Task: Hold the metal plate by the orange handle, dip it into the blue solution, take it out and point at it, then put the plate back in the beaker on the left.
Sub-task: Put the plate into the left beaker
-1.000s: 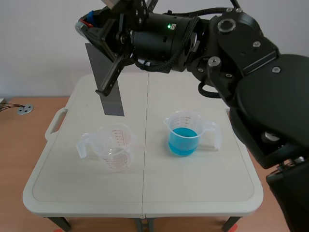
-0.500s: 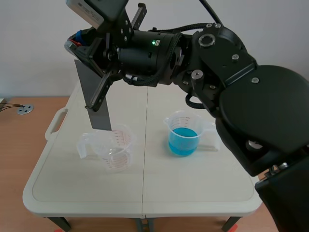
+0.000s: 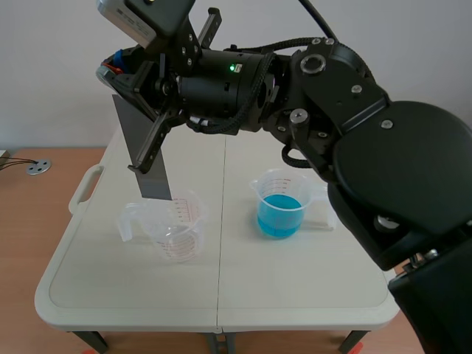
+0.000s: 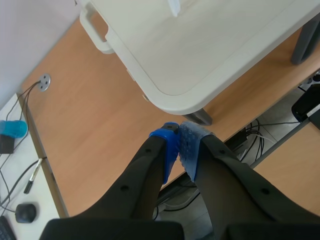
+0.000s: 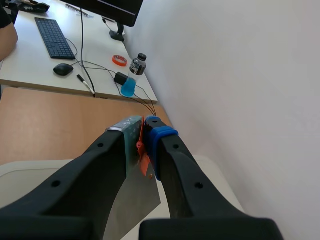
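Plate clamped in right jaws over clear beaker; other beaker holds blue solution; left jaws closed.

We're looking at a plain dark grey metal plate, its handle vivid orange. On the right gripper we see one grey-green pad with pale dots; its other fingertip is bright blue. The left gripper shows blue dotted pads. The solution glows bright blue in its clear beaker. The left beaker is clear with red scale marks. The table is cream, the right arm black with a green light.
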